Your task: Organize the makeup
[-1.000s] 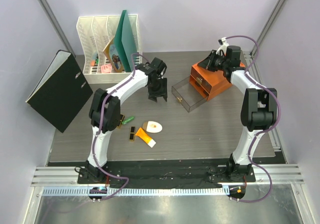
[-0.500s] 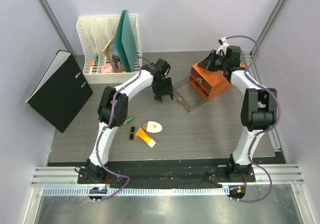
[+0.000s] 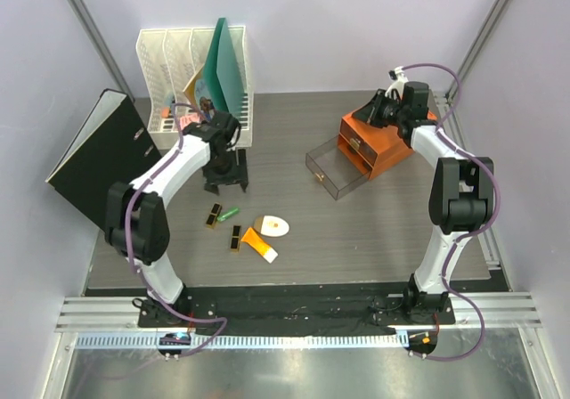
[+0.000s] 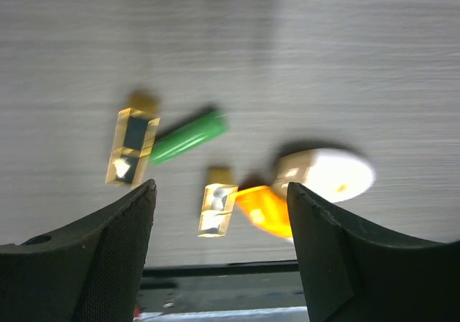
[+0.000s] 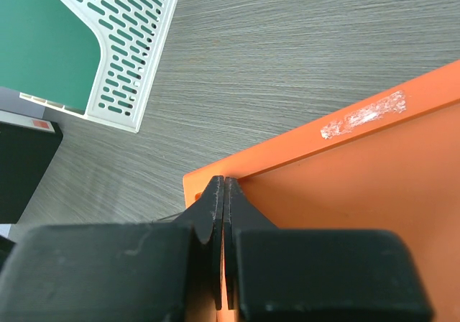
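Left hand (image 3: 226, 183) hangs over the counter (image 3: 374, 239), jaws wide apart and holding nothing, just on the far side of a small cluster of makeup at the near left. Closest to it lie a black-gold lipstick (image 3: 213, 215) and, just to its right, a green tube (image 3: 230, 213). Nearer still lies a second lipstick (image 3: 235, 238), with a white-capped orange tube (image 3: 257, 244) just beside it on the right and a white oval compact (image 3: 272, 226) at the tube's far side. Right hand (image 5: 221, 192), jaws pressed together on nothing, sits at a top corner of the orange drawer box (image 3: 387, 150) at the far right. A clear drawer (image 3: 331, 172) stands pulled out of the box toward the left.
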Robot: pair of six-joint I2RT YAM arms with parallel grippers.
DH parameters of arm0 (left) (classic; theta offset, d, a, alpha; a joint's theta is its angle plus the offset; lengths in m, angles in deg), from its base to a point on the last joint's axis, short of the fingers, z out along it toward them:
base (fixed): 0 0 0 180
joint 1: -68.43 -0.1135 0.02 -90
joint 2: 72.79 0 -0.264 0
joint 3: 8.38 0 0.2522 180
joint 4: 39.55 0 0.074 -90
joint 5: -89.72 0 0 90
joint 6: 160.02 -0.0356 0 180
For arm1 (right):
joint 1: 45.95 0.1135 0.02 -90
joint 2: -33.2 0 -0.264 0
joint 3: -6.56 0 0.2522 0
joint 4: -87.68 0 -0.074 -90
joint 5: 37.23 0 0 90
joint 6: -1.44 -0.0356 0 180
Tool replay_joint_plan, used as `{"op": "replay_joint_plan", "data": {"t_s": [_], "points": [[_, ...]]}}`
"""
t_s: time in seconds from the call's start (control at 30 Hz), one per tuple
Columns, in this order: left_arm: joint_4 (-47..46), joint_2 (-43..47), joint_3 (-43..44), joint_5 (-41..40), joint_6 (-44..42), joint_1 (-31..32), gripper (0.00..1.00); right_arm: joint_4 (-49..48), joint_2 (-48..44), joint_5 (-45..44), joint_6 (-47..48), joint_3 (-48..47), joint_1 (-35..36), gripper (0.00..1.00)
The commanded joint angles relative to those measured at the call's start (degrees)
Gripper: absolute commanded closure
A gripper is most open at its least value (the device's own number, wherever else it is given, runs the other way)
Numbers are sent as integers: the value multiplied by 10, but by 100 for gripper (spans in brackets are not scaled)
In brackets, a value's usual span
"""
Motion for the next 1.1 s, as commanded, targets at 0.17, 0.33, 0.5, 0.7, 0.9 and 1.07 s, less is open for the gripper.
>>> {"op": "replay_joint_plan", "data": {"t_s": [0.17,0.33,0.5,0.7,0.9,1.07], "points": [[31,49,-112,-87,-72,-6,30,250,83,-65,46,72,5,99],[20,26,-117,-95,-57,-13,36,250,80,-65,46,75,5,99],[5,14,-111,-96,-52,-27,37,250,81,-64,47,77,5,99],[-3,-29,-90,-90,-47,-50,48,250,80,-63,48,76,5,99],[-9,-62,-69,-89,-45,-60,50,250,80,-63,47,76,5,99],[-15,-84,-70,-89,-47,-63,51,250,81,-63,48,75,4,99]]}}
